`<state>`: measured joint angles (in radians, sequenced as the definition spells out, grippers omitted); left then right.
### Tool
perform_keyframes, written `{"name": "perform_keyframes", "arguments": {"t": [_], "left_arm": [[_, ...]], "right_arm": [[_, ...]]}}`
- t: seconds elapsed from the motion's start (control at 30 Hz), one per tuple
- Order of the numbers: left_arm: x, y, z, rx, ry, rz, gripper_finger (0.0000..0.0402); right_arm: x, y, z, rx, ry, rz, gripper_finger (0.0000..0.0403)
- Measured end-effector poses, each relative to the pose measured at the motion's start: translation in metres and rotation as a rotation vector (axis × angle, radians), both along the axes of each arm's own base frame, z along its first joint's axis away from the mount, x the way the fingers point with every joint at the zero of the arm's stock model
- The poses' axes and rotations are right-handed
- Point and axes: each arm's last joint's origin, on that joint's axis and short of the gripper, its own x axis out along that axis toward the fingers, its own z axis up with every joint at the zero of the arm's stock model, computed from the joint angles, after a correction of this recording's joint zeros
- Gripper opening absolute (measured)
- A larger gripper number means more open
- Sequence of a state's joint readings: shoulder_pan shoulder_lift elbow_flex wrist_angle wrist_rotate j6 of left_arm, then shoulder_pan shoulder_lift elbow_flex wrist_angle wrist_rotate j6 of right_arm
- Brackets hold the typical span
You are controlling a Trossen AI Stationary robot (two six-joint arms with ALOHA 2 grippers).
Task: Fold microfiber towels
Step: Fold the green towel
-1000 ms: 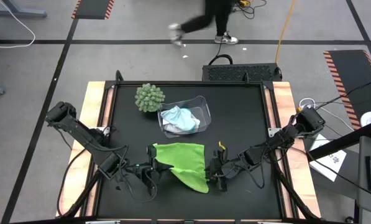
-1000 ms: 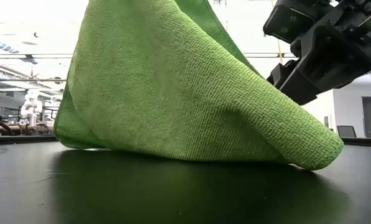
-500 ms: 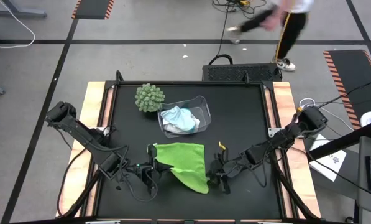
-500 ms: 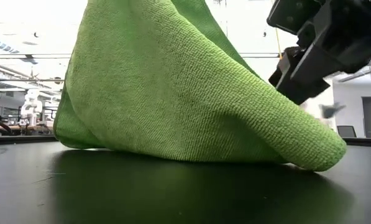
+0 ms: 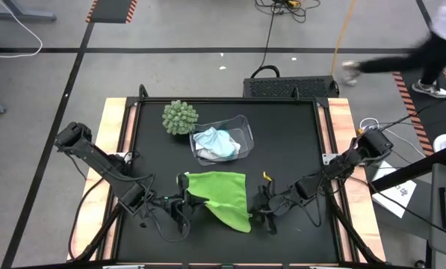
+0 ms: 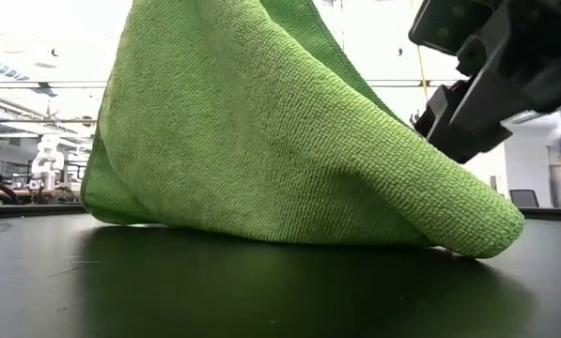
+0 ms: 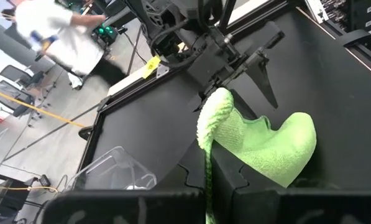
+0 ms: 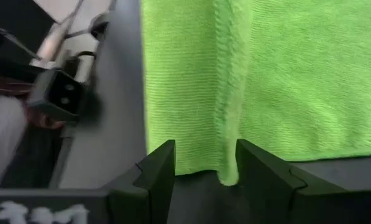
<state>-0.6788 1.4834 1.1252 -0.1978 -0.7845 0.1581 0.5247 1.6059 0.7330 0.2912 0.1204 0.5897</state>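
Compared with the earlier frames, the right gripper (image 5: 261, 217) has drawn slightly back from the lime green towel (image 5: 224, 196), and a person (image 5: 424, 46) now crosses the floor beyond the table's far right corner. The left gripper (image 5: 184, 203) is closed on the towel's left edge, which rises pinched between its fingers (image 7: 225, 183). The right gripper's fingers (image 8: 157, 168) stand apart, with a fold of the towel's edge lying between them; no grip is evident. The towel lies partly folded between the two grippers on the black table (image 5: 290, 149). Beyond both grippers, a clear plastic bin (image 5: 241, 125) holds the white and light blue towels (image 5: 217, 142), with a spiky ball plant (image 5: 179, 116) just beside it.
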Motion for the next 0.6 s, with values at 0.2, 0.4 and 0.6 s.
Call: {"name": "perform_keyframes", "arguments": {"t": [0.2, 0.4, 0.6], "left_arm": [[0.000, 0.000, 0.001, -0.002, -0.007, -0.003, 0.0003], [0.001, -0.001, 0.001, 0.007, -0.011, -0.010, 0.0003], [0.001, -0.001, 0.002, 0.014, -0.011, -0.013, 0.0003]], "right_arm": [[0.001, -0.001, -0.003, -0.023, 0.001, -0.024, 0.0162], [0.002, -0.002, -0.005, -0.084, -0.017, -0.016, 0.0161], [0.005, -0.005, -0.017, -0.120, 0.020, -0.010, 0.0109]]}}
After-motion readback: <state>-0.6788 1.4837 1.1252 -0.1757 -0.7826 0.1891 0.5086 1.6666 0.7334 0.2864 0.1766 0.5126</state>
